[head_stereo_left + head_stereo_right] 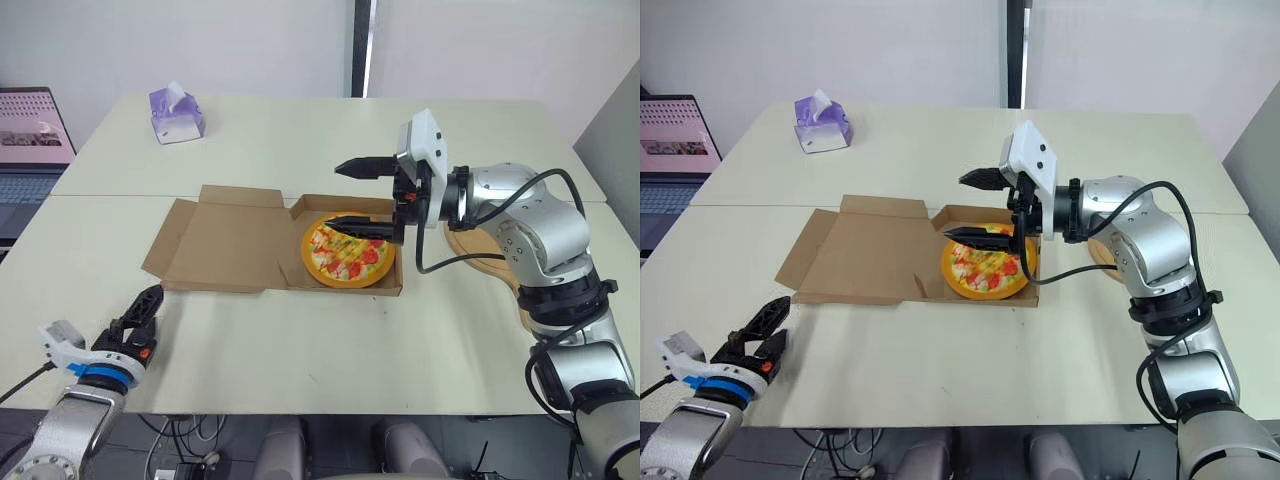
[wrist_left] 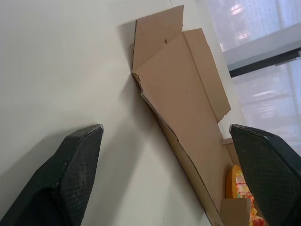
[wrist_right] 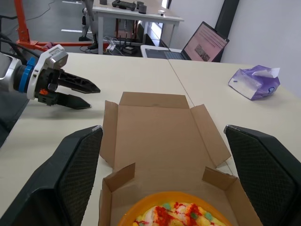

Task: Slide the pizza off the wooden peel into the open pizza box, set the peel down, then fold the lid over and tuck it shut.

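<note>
Pizza (image 1: 348,254) sits in base of open pizza box (image 1: 225,240), lid flat on table (image 1: 300,340). Right gripper (image 1: 337,195) spread wide, empty, above pizza. Wooden peel (image 1: 478,247) on table behind right arm. Left gripper (image 1: 780,320) spread, empty, apart from box.

Silver-grey arms (image 1: 530,225) trail black cables (image 1: 545,174); white camera boxes (image 1: 425,140) top the black right pincer (image 1: 333,194) and blue-collared left pincer (image 1: 150,297).

The right arm reaches in from the right of the pizza box (image 1: 225,245), elbow bent. The right gripper (image 1: 342,195) is over its tray half, fingers spread wide. The left gripper (image 1: 150,318), fingers parted, points toward the lid's near corner, apart from it.
</note>
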Motion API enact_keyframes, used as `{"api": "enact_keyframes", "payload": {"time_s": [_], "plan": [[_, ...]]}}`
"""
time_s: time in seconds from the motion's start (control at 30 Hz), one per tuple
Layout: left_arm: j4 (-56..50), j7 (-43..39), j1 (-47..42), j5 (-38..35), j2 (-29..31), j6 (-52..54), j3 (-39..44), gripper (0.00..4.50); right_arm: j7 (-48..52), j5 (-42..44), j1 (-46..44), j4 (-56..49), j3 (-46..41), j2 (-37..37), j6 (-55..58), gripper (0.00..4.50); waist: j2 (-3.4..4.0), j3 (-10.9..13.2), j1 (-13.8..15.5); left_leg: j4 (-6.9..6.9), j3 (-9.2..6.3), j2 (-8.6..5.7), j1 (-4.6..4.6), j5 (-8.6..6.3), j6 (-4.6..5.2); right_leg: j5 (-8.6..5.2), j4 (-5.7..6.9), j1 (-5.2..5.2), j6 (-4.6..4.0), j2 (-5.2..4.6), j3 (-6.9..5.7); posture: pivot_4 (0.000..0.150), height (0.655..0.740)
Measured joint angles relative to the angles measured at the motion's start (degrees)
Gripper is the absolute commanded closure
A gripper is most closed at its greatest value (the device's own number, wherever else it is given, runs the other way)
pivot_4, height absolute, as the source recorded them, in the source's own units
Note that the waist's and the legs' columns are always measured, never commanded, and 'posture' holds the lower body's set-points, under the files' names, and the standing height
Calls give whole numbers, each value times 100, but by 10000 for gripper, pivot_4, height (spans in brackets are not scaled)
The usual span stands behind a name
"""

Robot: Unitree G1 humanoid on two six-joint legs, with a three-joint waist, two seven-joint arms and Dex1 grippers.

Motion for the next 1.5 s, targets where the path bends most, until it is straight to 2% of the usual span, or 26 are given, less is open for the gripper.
{"api": "enact_keyframes", "payload": {"time_s": [0.6,0.7,0.77,1.13,1.17,1.5], "plan": [[770,-328,-989,453,179,470,-77,0,-162,6,21,-158,0,-103,92,534,0,0,57,0,4,-2,-2,0,0,0,-2,-2,0,-8,3,1500,7400],[815,-323,-1048,549,141,480,-84,5584,-181,3,21,-169,0,-102,90,0,0,0,63,-1,4,-2,-2,0,0,0,-2,-2,0,-8,2,1500,7400],[850,-317,-1046,581,104,488,-87,11031,-198,2,21,-169,0,-99,89,0,0,0,63,-1,4,-2,-2,0,0,0,-3,-3,0,-9,3,1500,7400],[977,-159,-1124,620,-18,578,-99,43648,-303,17,71,-327,-1,-97,115,0,0,0,65,-1,4,-3,-4,0,0,0,-4,-3,0,-10,2,1500,7400],[975,-158,-1141,618,-18,583,-98,44707,-315,19,100,-338,-1,-97,128,0,0,0,65,-1,3,-3,-4,0,0,0,-4,-3,0,-10,2,1500,7400],[725,-347,-1170,775,39,453,23,44707,-385,-87,147,-230,-1,-108,50,0,-2,0,64,-2,4,-1,-5,0,0,0,-5,-5,0,-10,1,1500,7400]]}}
